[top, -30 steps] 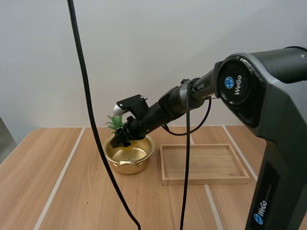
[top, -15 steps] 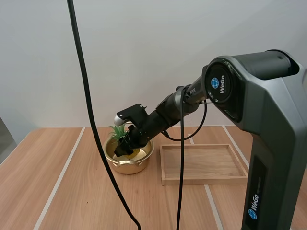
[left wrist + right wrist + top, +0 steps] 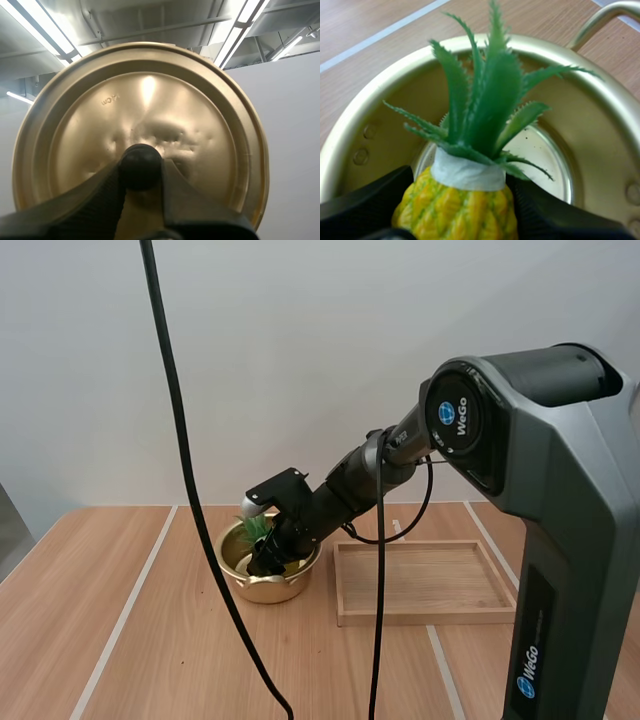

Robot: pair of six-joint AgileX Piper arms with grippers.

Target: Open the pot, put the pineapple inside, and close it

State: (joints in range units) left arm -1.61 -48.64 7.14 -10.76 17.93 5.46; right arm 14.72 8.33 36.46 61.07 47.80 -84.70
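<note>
High view: the pot [image 3: 270,582] stands open on the table [image 3: 120,620], left of centre in the lower half of the frame, with a wooden tray [image 3: 425,616] just beside it to the right. My right arm reaches in from the right edge and slants down to the pot. The right gripper [image 3: 266,558] is at the pot's mouth, and the green leaves of the pineapple [image 3: 257,528] stick up above the rim at the pot's back.

Left wrist view: the left gripper [image 3: 141,172] is closed on the black knob [image 3: 140,159] of the lid [image 3: 150,100], one finger on either side of it. The lid hangs off the pot and away from the table.

Right wrist view: the right fingers press the yellow body of the pineapple from both sides, open only as far as the fruit is wide. The fruit sits inside the ring of the pot's rim, leaves upward, with the shiny bottom of the pot beyond it. Whether it touches the bottom I cannot tell.

The step in hand looks like putting the fruit in; opening is done. Next the right fingers should spread to let the pineapple go, and that arm should lift clear of the rim without catching the leaves. Then the left arm can bring the lid over and set it down level.
</note>
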